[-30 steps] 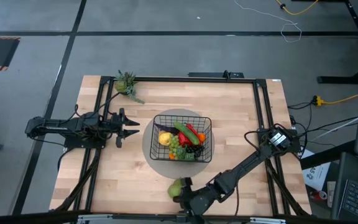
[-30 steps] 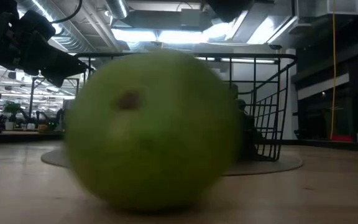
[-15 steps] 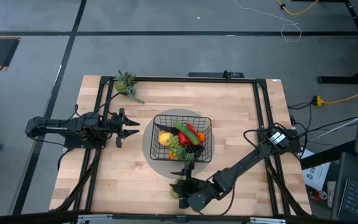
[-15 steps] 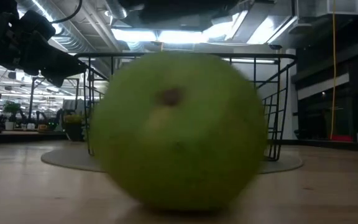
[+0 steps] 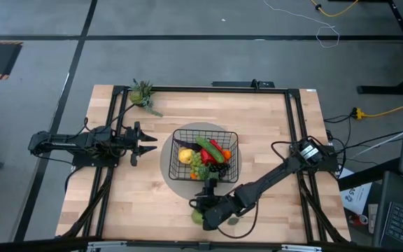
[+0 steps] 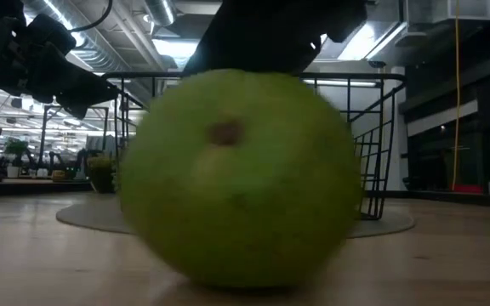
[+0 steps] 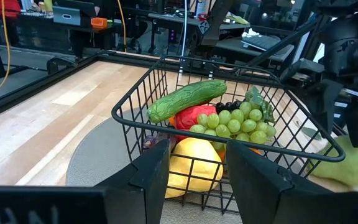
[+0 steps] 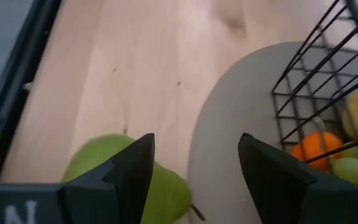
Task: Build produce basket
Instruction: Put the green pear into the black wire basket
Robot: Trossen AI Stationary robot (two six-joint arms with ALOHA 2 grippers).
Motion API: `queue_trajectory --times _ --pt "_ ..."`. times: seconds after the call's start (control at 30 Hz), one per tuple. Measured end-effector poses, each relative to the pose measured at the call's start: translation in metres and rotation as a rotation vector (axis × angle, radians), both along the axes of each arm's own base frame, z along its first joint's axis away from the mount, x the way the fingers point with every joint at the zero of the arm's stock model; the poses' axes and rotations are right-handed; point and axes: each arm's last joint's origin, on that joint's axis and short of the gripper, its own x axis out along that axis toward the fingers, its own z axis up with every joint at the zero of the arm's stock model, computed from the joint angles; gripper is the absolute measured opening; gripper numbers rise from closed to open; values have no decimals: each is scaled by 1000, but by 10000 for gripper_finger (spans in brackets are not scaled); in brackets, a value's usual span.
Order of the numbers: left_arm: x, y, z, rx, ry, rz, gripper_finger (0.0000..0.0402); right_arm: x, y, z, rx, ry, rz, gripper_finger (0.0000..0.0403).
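The black wire basket (image 5: 205,155) stands on a round grey mat (image 5: 170,168) at the table's middle. It holds a yellow fruit, a cucumber, a red pepper, grapes and an orange. A green pear (image 5: 196,218) lies on the wood near the front edge; it fills the low view (image 6: 241,178). My right gripper (image 5: 203,201) is open just over the pear, between it and the basket; in the right wrist view the pear (image 8: 120,177) lies by one finger. My left gripper (image 5: 149,143) is open and empty, left of the basket. My right gripper stands open right over the pear's top (image 6: 253,81), coming from the table's near right. One finger (image 8: 114,180) overlaps the pear in the right wrist view. I cannot tell whether it touches the pear, which rests on the table.
A leafy green plant lies at the far left corner. Black frame rails (image 5: 110,175) run along the table's left and right sides. Bare wood shows left of the pear and in front of the mat.
My right gripper has gone from the near edge toward the basket, over the pear. The pear has rolled a little on the table, its stem mark turning sideways in the low view.
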Motion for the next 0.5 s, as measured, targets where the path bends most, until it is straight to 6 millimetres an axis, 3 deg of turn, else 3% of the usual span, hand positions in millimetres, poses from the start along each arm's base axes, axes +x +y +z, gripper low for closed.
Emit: queue_trajectory --times 0.5 --pt "0 0 0 0 0 0 151 -12 7 -2 92 63 -90 232"
